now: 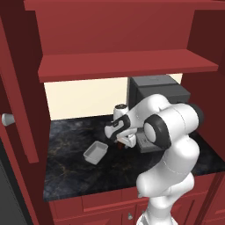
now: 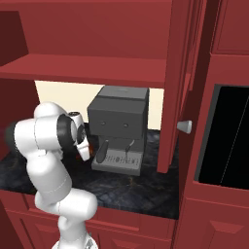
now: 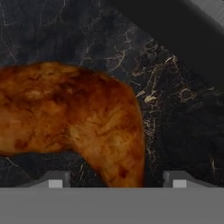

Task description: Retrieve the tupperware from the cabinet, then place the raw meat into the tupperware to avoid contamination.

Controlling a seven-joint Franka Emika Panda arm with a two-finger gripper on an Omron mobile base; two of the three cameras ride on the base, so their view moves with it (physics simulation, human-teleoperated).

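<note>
jaws astride raw meat — tupperware on counter

1. My arm has glossy white rounded shells.
2. Dark bands ring its joints.
3. My gripper ends in two small grey finger tips.

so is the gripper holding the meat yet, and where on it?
Not yet: gripper fingertips straddle the narrow end of the raw meat, gaps showing on both sides. The meat lies on the counter.
</note>
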